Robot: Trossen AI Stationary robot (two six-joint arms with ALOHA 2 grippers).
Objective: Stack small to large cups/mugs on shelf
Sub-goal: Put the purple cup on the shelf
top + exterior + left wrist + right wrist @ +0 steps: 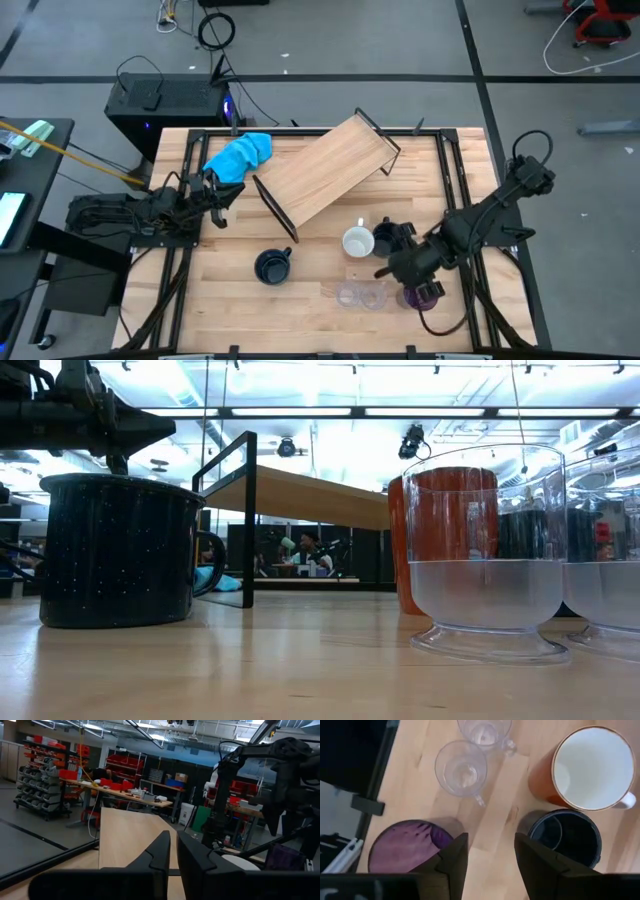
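The wooden shelf [325, 170] stands on its black frame ends at the table's far middle, turned askew. A mug, white inside and orange outside [357, 241], a navy mug [272, 266], a second navy mug [388, 236], two small clear cups [350, 293] [373, 295] and a purple tumbler [420, 293] stand upright on the table's near half. My right gripper [490, 855] is open, pointing down above the table between the purple tumbler [405, 847] and the second navy mug [565, 837]. My left gripper [173, 855] is shut and empty at the table's left, beside the shelf [130, 835].
A bright blue cloth [240, 155] lies at the far left, next to the shelf's end. In the low view the navy mug [115, 550] stands left and the clear cups [487, 550] [610, 560] right, with bare wood between them. Black rails run along the table's sides.
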